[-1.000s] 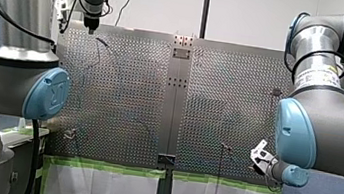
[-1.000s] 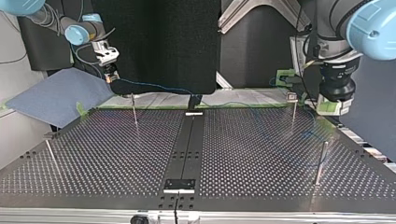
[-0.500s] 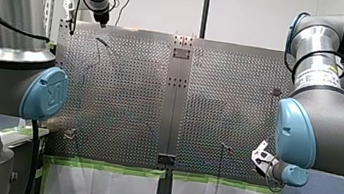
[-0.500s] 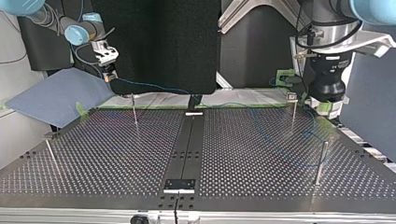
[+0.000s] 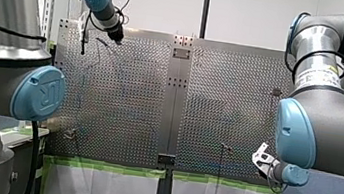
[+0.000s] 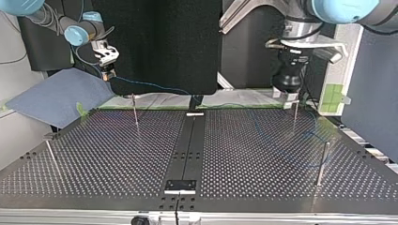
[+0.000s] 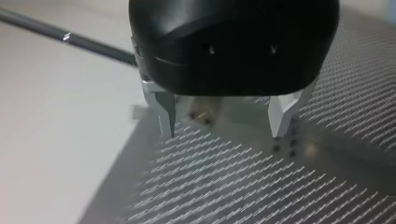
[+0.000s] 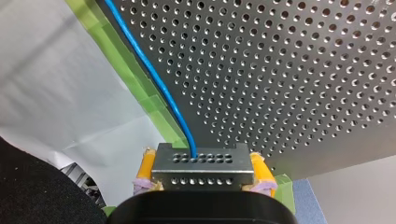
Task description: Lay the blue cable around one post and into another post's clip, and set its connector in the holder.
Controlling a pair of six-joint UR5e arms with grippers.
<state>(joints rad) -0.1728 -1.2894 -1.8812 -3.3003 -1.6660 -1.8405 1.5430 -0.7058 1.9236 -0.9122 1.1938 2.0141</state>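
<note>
My right gripper (image 8: pixel 201 157), with yellow pads, is shut on the perforated metal connector (image 8: pixel 201 171). The blue cable (image 8: pixel 154 77) leaves the connector over the green tape and the plate. In the top view this gripper (image 6: pixel 107 71) hangs off the table's far left corner, and the cable (image 6: pixel 155 86) runs from it toward the middle, then faintly across the plate. My left gripper (image 7: pixel 227 128) is open with nothing between its metal fingers (image 7: pixel 166 112). It is high above the table. A black holder plate (image 6: pixel 180 185) sits at the near middle.
Thin posts stand on the perforated table (image 6: pixel 117 154): one beside the cable (image 6: pixel 135 110), one at the right (image 6: pixel 323 161) and one at the left (image 6: pixel 51 157). Green tape (image 5: pixel 105 167) and white sheet edge the plate. A blue-grey board (image 6: pixel 56 96) lies under my right gripper.
My left arm has swung from the top view's far right inward, turning its gripper, and is still moving. My right gripper has held the connector almost still.
</note>
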